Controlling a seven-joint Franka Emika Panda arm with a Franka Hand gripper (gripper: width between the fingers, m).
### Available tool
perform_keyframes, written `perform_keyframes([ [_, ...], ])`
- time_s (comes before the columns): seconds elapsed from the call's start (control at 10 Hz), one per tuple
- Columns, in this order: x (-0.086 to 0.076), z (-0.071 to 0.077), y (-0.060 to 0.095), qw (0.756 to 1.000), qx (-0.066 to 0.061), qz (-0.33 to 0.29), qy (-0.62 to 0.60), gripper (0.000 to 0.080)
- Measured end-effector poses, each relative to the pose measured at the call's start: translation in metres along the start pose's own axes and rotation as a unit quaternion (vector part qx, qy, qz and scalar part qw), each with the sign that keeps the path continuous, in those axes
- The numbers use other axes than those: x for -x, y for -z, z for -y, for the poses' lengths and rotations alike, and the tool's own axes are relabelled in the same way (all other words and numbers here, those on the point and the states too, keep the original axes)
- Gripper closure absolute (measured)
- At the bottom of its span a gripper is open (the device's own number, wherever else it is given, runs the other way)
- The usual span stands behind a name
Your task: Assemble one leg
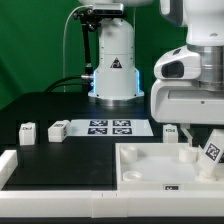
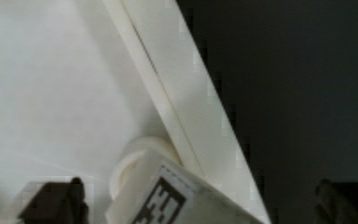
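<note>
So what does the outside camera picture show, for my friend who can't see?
A white robot arm's open fingers hover over a tagged leg on the big white tabletop. More small legs and the marker board lie on the black table behind.

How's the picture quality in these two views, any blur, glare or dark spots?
Exterior view: soft and low in detail, white tabletop nearly blown out against the dark table, marker board tags still legible. Wrist view: blurred at close range, the leg and its tag smeared, one side filled by the near-black table.
</note>
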State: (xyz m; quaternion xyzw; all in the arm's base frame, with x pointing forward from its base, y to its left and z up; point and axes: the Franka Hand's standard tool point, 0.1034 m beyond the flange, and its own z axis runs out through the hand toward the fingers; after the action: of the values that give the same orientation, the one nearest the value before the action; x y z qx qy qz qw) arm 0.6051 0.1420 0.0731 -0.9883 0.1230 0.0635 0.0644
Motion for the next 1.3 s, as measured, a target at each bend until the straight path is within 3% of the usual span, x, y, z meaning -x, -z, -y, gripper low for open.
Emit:
perform_keyframes([
  [0.2, -0.003, 0.0, 0.003, 0.994, 0.005, -0.004, 0.112, 0.015],
  [0.5, -0.01, -0.003, 0.007, 0.954, 0.02, -0.013, 0.3, 0.015],
  [0.7, -0.011, -0.005, 0.007, 0.935, 0.02, -0.012, 0.354, 0.015],
  [0.8, -0.01, -0.005, 0.007, 0.937, 0.02, -0.012, 0.349, 0.015],
  [0.9, -0.011, -0.005, 0.007, 0.937, 0.02, -0.012, 0.349, 0.0241],
  [1.0, -0.01, -0.005, 0.007, 0.937, 0.02, -0.012, 0.349, 0.0241],
  [1.1, -0.011, -0.006, 0.008, 0.937, 0.021, -0.012, 0.35, 0.0424],
  [1.2, -0.013, -0.009, 0.008, 0.937, 0.024, -0.013, 0.349, 0.0501],
  [1.3, -0.013, -0.01, 0.008, 0.937, 0.024, -0.013, 0.349, 0.0501],
])
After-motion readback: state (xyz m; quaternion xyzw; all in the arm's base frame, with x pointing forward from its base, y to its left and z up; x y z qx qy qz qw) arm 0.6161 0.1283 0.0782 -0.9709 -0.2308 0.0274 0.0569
